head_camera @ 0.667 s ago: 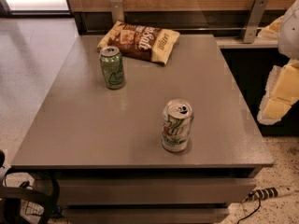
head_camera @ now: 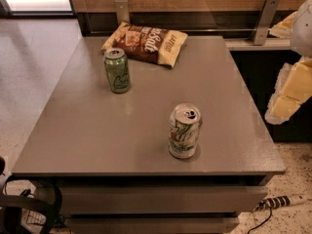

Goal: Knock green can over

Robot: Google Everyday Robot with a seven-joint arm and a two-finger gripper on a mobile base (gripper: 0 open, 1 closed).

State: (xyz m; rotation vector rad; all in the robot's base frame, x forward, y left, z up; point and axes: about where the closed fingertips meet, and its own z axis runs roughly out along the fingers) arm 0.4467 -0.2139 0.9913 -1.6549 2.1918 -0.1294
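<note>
Nothing is done yet: the green can stands upright, far left on the table, with the gripper well apart at right, open or closed I cannot tell.

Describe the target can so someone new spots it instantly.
On the grey table, with the gripper off its right side, look far left just in front of the chip bag: the green can stands upright there. Its body is all mottled green, unlike the white can with green lettering near the front edge.

White can, chip bag, table
</note>
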